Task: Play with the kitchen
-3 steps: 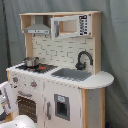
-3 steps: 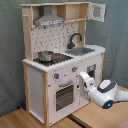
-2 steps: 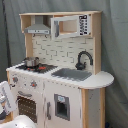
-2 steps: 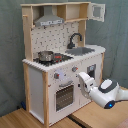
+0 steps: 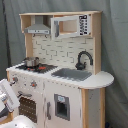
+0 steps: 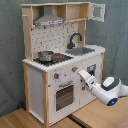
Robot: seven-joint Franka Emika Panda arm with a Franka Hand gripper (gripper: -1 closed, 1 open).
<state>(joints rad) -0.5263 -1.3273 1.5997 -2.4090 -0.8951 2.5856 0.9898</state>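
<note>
Close against the kitchen's front, the claw sits at the height of the knobs, just above the oven door; its fingers are apart. In the first exterior view only a white part of the arm shows at the first exterior view's left edge, beside the oven.

A metal pot stands upright on the stovetop; what it holds cannot be seen. The grey sink beside it looks bare inside, with the black faucet arching over its back edge. Up top, the cupboard door hangs open in the second exterior view.

Tall and narrow, the kitchen stands upright with its long axis vertical, on a wooden floor before a grey curtain. Its front faces the arm. The range hood hangs over the stove.

A rounded counter end juts out past the sink. Open floor lies before the cabinet in the second exterior view, and the arm's white body reaches in from the second exterior view's right.
</note>
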